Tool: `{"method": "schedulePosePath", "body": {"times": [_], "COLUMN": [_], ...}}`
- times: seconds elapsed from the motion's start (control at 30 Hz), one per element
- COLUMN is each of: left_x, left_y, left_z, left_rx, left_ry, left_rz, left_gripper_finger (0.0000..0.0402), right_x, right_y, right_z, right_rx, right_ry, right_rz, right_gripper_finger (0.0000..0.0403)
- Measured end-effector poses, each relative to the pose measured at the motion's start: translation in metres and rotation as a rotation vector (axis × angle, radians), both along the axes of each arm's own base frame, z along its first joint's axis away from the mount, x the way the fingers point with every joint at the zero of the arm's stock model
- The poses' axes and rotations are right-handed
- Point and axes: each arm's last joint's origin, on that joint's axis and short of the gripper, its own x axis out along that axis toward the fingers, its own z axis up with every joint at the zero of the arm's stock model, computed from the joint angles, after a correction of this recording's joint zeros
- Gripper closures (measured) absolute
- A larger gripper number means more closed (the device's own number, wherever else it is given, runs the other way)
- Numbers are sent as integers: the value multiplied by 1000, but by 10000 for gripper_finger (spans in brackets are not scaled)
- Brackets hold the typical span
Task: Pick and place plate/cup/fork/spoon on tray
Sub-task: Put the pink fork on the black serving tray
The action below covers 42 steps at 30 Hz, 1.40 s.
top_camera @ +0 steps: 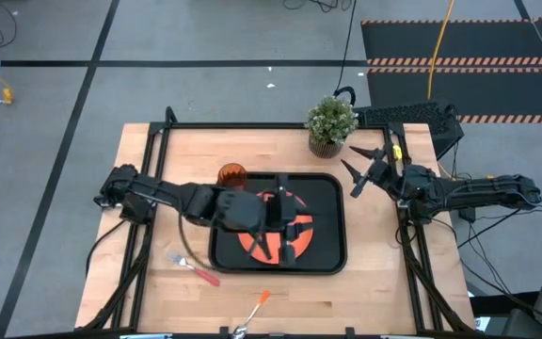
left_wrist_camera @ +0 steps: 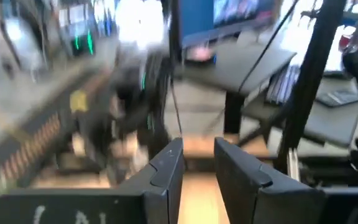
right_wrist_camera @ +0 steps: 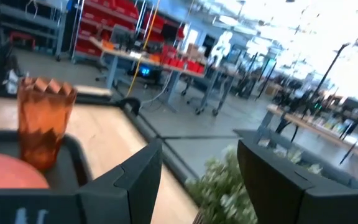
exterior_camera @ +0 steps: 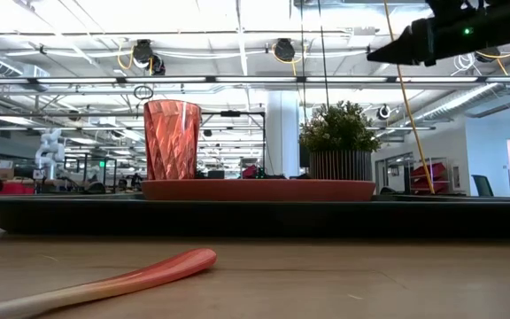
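Observation:
The black tray [top_camera: 332, 259] lies mid-table with the orange plate [top_camera: 252, 240] flat on it. The amber cup [top_camera: 231, 175] stands upright at the tray's far left corner; I cannot tell whether it is on the tray or just beside it. The fork [top_camera: 196, 269] lies on the wood left of the tray. The spoon [top_camera: 256, 309] lies near the front edge. My left gripper [top_camera: 290, 224] hangs over the plate, fingers a little apart [left_wrist_camera: 197, 149], with nothing between them. My right gripper [top_camera: 354, 171] waits half open right of the tray, raised off the table.
A potted green plant [top_camera: 331, 122] stands at the far edge, just behind the tray's far right corner and close to my right gripper. Bare wood shows left of the tray and along the front edge around the fork and spoon.

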Motion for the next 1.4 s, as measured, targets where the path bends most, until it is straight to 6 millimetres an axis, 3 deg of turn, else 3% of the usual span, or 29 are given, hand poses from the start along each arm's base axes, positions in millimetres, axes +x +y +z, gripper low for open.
{"method": "schedulePosePath", "body": {"times": [0.17, 0.47, 0.63, 0.77, 1.03, 1.13, 1.4], "left_x": [-16, -90, -104, -109, -129, -135, -155], "left_y": [1, -20, -49, -67, -74, -75, -80], "left_z": [-36, -83, -108, -154, -224, -235, -255], "left_rx": [-137, -57, -75, -127, -153, -139, -83], "left_ry": [367, 1078, 1188, 1287, 1439, 1464, 1548], "left_rz": [114, 298, 226, 189, 157, 96, 70], "left_gripper_finger": [307, 330, 362, 382, 394, 369, 251], "right_x": [-1, -3, -3, -3, -2, -1, 0], "right_y": [0, 1, 1, 1, 1, 1, 1], "right_z": [11, 21, 21, 21, 20, 18, 15], "right_rx": [-72, -124, -111, -82, -42, -39, -37], "right_ry": [-73, -152, -168, -188, -197, -178, -147], "right_rz": [-8, 33, 38, 44, 52, 53, 52], "right_gripper_finger": [200, 200, 200, 200, 200, 200, 200]}}
